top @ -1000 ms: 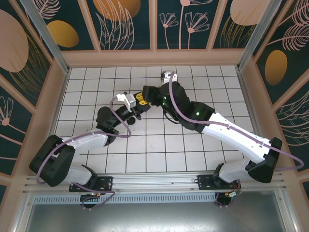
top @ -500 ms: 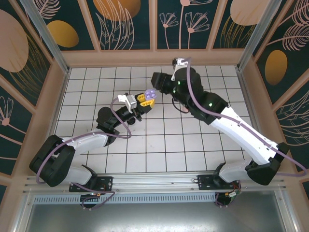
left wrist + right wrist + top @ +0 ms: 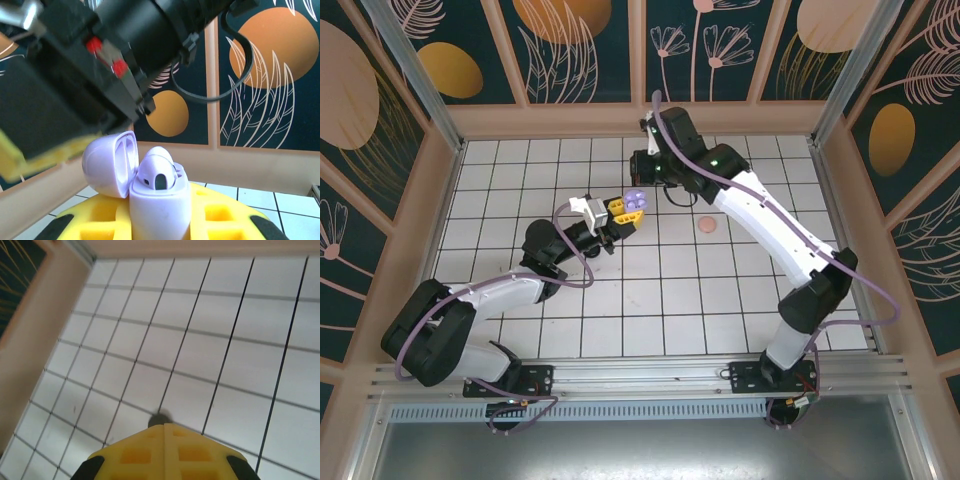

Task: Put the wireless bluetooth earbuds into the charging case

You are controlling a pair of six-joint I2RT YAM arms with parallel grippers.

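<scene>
Right arm (image 3: 765, 220) back; earbud (image 3: 156, 172) seemingly in case (image 3: 160, 207).

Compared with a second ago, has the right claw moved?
Yes. The right claw has drawn away from the lilac case in the left claw, toward the far wall, and is shut.

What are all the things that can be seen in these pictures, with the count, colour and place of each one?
charging case: 1, lilac, lid open, held above the middle of the table
earbud: 2, lilac, seated in the open charging case
round disc: 1, pink, flat on a tile to the right of the case
table: 1, white tiles with dark lines, under everything
left gripper: 1, yellow, shut on the charging case
right gripper: 1, yellow, shut and empty, over the far tiles
</scene>
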